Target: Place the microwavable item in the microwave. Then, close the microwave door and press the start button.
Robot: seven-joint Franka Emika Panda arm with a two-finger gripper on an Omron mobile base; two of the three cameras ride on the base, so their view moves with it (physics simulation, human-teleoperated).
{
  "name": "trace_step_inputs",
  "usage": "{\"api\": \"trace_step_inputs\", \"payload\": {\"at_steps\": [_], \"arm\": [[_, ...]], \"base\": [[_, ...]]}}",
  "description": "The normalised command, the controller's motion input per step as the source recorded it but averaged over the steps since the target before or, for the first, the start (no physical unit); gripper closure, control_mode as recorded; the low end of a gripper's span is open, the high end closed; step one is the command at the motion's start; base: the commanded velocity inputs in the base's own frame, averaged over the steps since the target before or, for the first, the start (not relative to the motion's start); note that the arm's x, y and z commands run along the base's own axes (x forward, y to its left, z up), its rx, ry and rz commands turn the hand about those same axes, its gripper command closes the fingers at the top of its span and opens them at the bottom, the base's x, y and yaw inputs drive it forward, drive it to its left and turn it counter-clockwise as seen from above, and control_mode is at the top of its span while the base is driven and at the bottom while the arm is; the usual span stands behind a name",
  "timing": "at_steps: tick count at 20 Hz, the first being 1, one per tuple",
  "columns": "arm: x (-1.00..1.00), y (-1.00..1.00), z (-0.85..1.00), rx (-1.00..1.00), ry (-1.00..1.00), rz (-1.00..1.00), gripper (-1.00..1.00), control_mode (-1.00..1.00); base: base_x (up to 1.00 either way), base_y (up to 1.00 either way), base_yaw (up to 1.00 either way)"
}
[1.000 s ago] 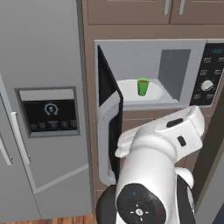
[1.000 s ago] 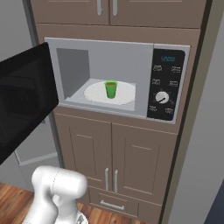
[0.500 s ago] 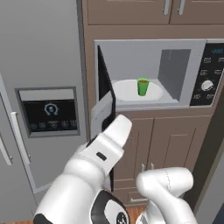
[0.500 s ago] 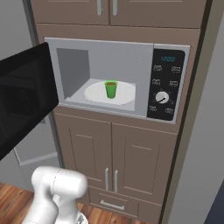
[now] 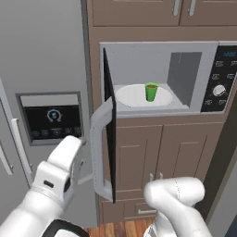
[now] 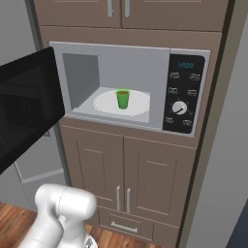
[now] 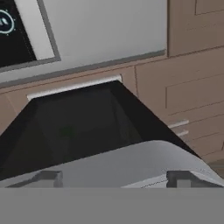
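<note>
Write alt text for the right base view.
A green cup stands on the white turntable inside the open microwave. Its dark glass door swings out at left, with brown cabinets below.
</note>
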Motion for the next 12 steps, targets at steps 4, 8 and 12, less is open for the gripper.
{"api": "trace_step_inputs", "payload": {"at_steps": [4,8,12], "arm": [[0.15,0.7,-0.36,-0.25,0.07,-0.06,-1.0,-1.0],[0.9,0.7,-0.48,-0.2,0.23,-0.01,-1.0,-1.0],[1.0,0.28,-0.36,-0.08,0.19,-0.03,-1.0,-1.0]], "base": [[0.0,0.0,0.0],[0.0,0.0,0.0],[0.0,0.0,0.0]]}}
